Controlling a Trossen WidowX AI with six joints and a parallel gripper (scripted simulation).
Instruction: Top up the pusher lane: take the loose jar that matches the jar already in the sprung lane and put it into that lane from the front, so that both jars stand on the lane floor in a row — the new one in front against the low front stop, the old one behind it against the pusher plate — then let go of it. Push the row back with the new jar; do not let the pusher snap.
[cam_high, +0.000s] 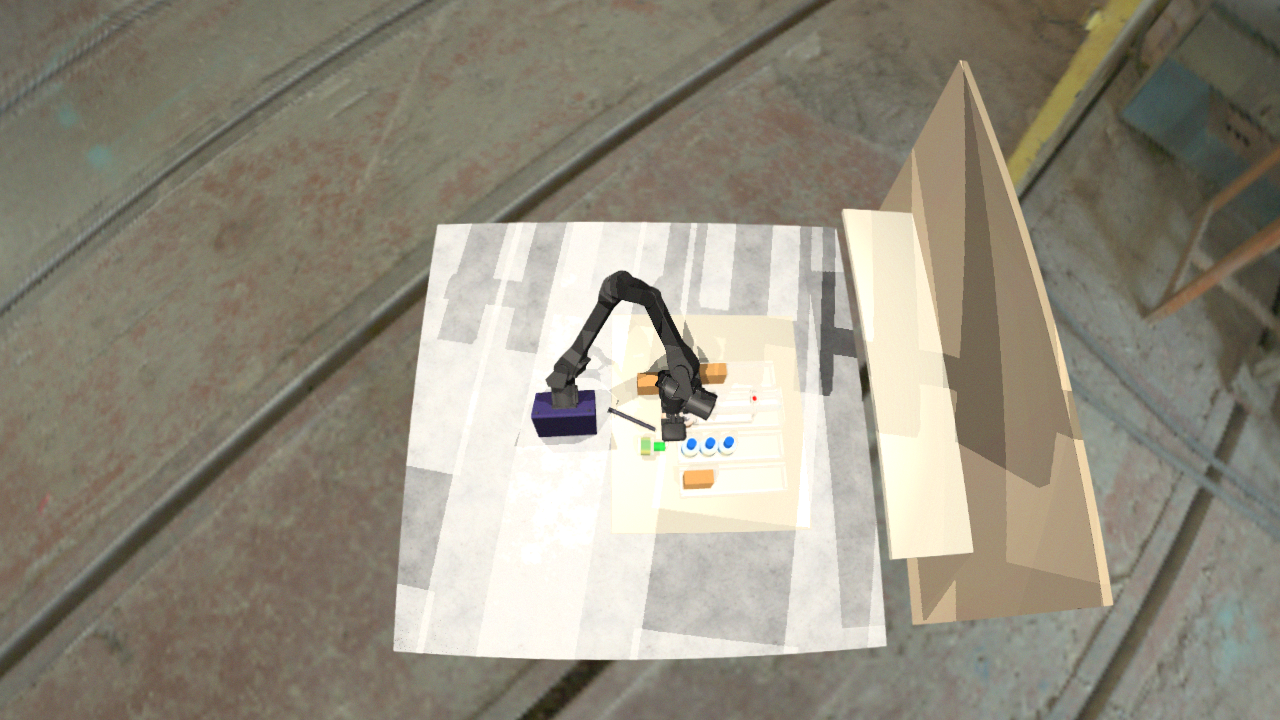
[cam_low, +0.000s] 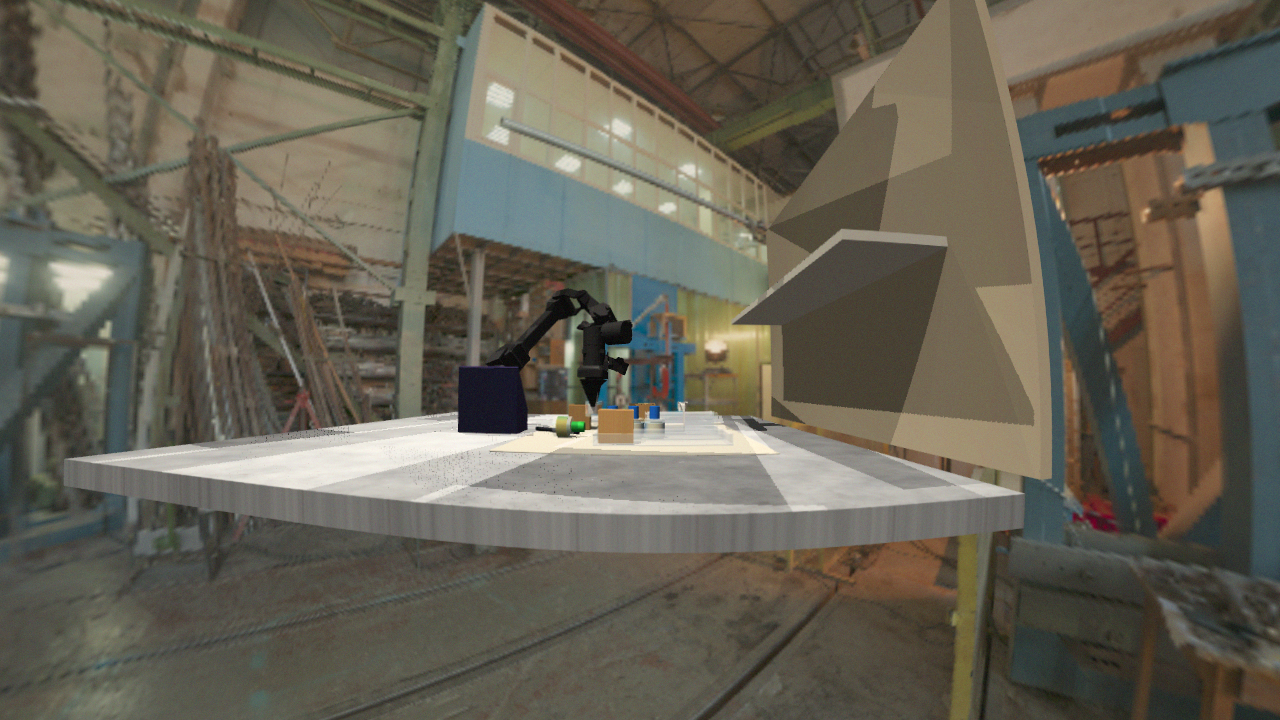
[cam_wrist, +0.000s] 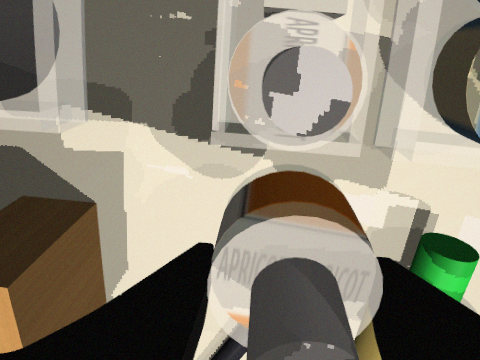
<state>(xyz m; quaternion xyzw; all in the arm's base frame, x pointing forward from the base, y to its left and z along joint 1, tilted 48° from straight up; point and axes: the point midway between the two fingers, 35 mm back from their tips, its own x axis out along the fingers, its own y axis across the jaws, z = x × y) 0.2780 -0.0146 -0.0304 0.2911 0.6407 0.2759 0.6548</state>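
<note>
Apricot jar, one, sits clamped between the gripper's two fingers; one matching jar stands in the lane just ahead of them. Three blue-capped jars line a lane beside the gripper.
</note>
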